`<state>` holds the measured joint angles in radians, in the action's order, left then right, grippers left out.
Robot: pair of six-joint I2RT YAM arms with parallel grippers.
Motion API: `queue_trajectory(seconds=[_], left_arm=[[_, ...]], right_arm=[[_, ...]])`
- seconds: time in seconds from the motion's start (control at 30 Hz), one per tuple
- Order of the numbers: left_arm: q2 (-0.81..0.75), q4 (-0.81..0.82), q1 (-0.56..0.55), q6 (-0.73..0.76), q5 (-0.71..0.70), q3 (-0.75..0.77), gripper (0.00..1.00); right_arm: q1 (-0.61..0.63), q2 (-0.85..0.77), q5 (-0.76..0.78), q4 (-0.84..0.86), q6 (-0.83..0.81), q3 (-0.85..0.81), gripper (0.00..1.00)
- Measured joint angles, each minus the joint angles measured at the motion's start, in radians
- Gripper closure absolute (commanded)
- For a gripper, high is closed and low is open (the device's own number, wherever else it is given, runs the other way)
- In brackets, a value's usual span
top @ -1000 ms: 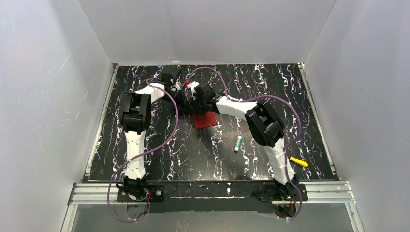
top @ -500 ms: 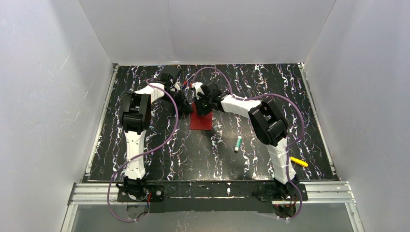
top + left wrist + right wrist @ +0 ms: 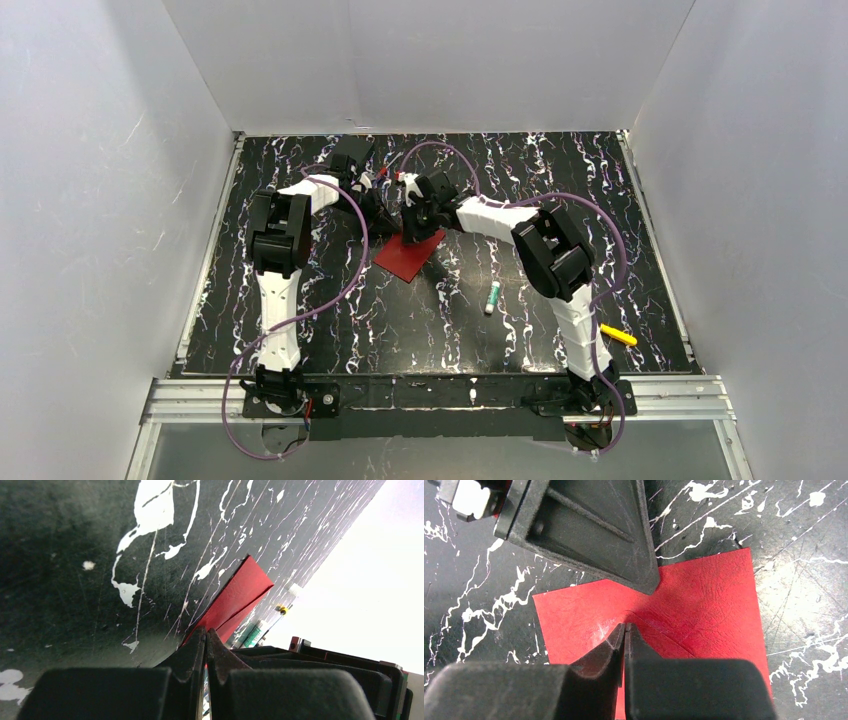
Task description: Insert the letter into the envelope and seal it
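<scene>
Envelope [image 3: 408, 257]: red, in the middle of the table [image 3: 560, 180], a little toward the far side, just near of both grippers. From above it sits turned like a diamond, with one corner pointing near.
Envelope tilt: whether its near corner touches the surface I cannot tell.
Left gripper [image 3: 205, 631]: reaches in from the far left. Its jaws are pressed together with only a hairline slit, resting on the envelope's far edge. The red sheet runs straight away from the fingertips.
Left finger [image 3: 589, 535]: in the right wrist view it is a dark wedge whose tip just overlaps the envelope's edge.
Right gripper [image 3: 624, 626]: comes in from the right, close beside the left gripper. Its jaws are closed to a thin line on the envelope's upper face, and it nips the paper a short way in from the edge.
Paper at the pinch: faint creases fan out from the right fingertips, and a diagonal fold line runs across the red face.
Gripper spacing: the two sets of tips are near each other on the same end of the envelope and do not touch.
Glue stick [image 3: 492, 297]: green and white, lying right of the envelope and nearer, well apart from it.
Yellow pen [image 3: 618, 335]: near the right edge at the near side, beside the right arm.
Envelope contents: hidden, cannot tell.
</scene>
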<state>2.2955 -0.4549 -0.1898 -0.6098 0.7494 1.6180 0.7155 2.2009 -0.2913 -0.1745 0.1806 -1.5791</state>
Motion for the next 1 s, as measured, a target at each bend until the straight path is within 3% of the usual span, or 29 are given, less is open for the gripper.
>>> queue_trajectory(seconds=[0.1, 0.2, 0.43, 0.73, 1.0], left_arm=[[0.0, -0.005, 0.0, 0.005, 0.003, 0.005, 0.99], [0.0, -0.024, -0.002, 0.015, -0.001, 0.021, 0.95], [-0.03, -0.016, 0.002, 0.006, 0.002, 0.029, 0.94], [-0.223, -0.016, 0.006, 0.034, -0.03, -0.143, 0.98], [-0.214, -0.06, 0.004, 0.066, -0.089, -0.278, 1.0]], right_arm=[[0.0, -0.005, 0.005, -0.002, 0.017, 0.0, 0.84], [0.002, -0.028, 0.04, -0.034, 0.026, 0.013, 0.74], [0.039, -0.12, 0.21, -0.159, -0.003, 0.072, 0.66], [0.158, -0.122, 0.426, -0.2, -0.056, 0.078, 0.6], [0.183, -0.079, 0.468, -0.206, -0.08, 0.017, 0.55]])
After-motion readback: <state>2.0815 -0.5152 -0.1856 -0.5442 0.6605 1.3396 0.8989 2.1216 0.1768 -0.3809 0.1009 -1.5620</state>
